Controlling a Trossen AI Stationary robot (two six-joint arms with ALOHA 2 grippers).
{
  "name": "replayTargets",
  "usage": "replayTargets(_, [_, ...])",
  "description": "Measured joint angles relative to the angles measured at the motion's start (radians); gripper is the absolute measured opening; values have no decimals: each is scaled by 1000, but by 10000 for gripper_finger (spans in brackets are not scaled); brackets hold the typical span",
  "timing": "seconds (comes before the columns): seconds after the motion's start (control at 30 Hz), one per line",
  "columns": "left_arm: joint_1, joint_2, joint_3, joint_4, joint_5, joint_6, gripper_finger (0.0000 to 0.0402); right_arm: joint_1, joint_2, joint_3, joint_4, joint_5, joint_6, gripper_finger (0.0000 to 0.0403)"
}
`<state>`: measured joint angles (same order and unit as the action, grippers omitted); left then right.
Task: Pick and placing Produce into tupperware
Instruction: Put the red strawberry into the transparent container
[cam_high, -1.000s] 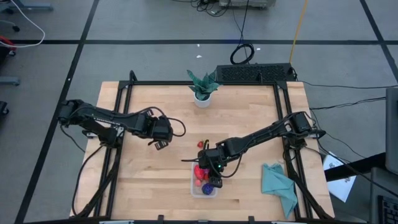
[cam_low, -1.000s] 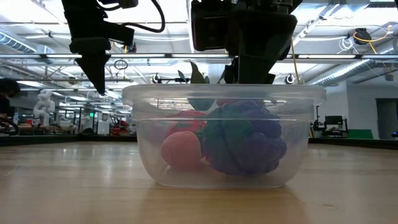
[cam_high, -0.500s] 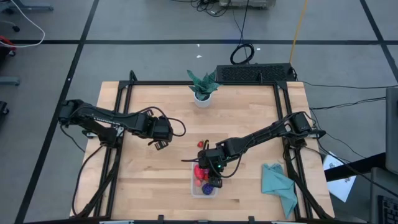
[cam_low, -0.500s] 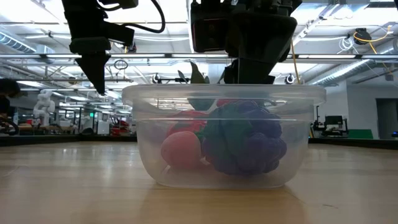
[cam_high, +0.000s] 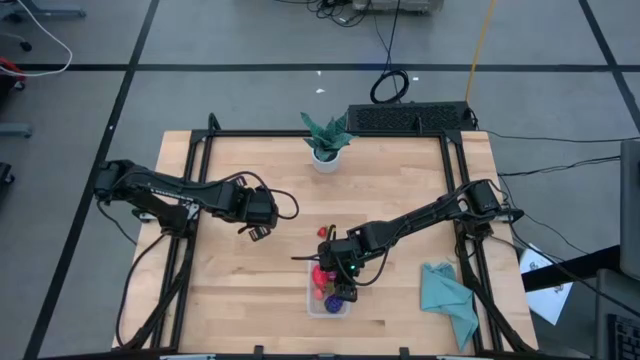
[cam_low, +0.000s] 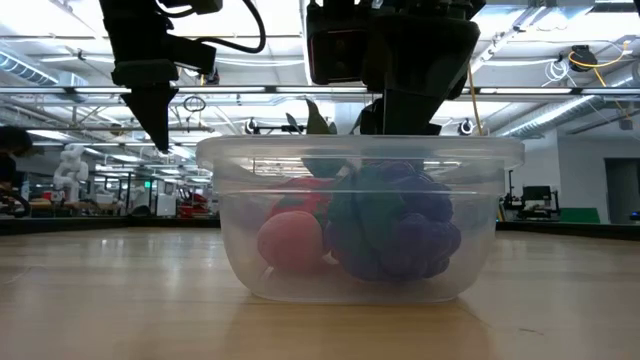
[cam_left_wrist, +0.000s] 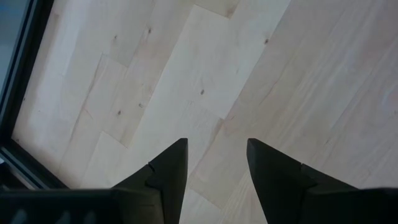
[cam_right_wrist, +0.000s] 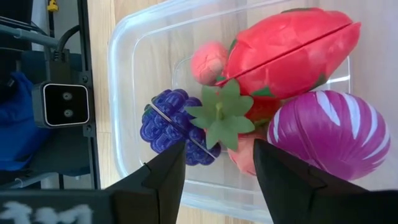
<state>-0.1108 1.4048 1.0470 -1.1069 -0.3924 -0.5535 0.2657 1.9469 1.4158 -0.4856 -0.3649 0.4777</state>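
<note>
Grey floor with dark tape lines surrounds the pale wooden surface (cam_high: 250, 280). On its near middle sits the clear tupperware (cam_high: 328, 295) — inside lie a red dragon fruit (cam_right_wrist: 292, 46), a magenta striped onion (cam_right_wrist: 326, 134), dark purple grapes with a green leaf (cam_right_wrist: 168, 124) and a small pinkish piece (cam_right_wrist: 208, 59). The right end effector (cam_high: 345, 285) hangs just above the container, fingers apart, holding nothing. The left end effector (cam_high: 257, 233) hovers over bare wood, well apart from the container — fingers slightly apart, empty. A teal cloth (cam_high: 447, 295) lies near the right edge; a potted plant (cam_high: 326, 140) stands at the far edge.
</note>
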Motion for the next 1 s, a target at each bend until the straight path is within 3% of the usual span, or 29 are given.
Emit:
replayTargets(0.27, [0, 0, 0, 0, 0, -1, 170, 0, -7, 0, 55, -6, 1, 180])
replayTargets(0.63, [0, 0, 0, -3, 0, 10, 170, 18, -117, 0, 137, -30, -2, 180])
replayTargets(0.77, [0, 0, 0, -3, 0, 10, 170, 10, -177, 0, 12, 30, -46, 180])
replayTargets(1.0, [0, 0, 0, 33, 0, 9, 170, -65, -313, 0, -356, 240, -71, 180])
